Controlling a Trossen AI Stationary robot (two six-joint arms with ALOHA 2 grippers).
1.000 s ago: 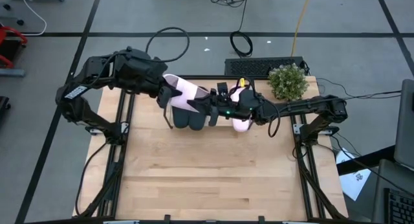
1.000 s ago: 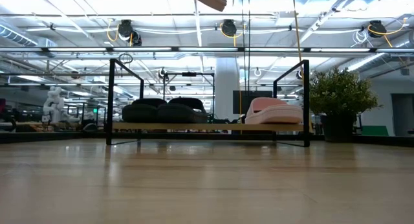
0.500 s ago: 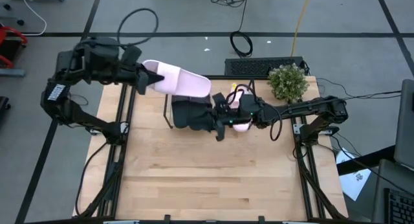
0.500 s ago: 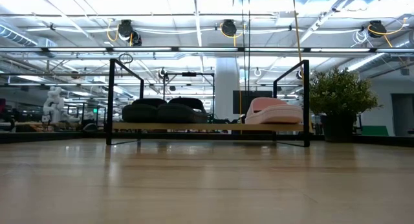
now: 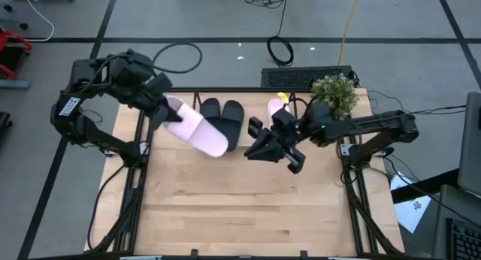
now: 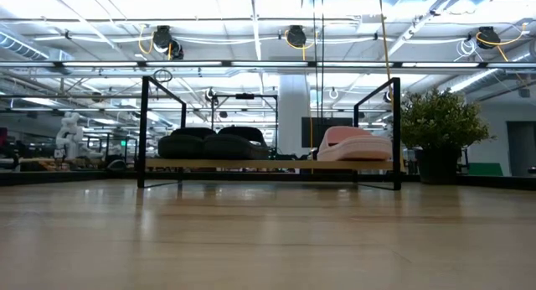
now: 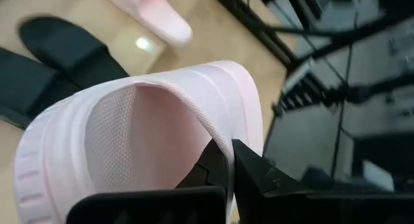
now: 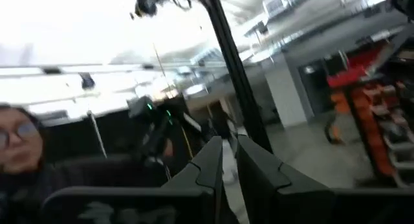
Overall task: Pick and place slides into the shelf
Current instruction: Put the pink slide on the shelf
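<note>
Strap of the fourth pink slide (image 5: 197, 130) clamped in left tool (image 5: 163, 112) — carried clear beside the shelf (image 6: 268, 164); right tool (image 5: 264, 149) nearly together, empty.

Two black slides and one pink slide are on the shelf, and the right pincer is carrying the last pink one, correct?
Not quite: the left pincer carries the last pink slide, as the high view shows. The right pincer holds nothing.
</note>
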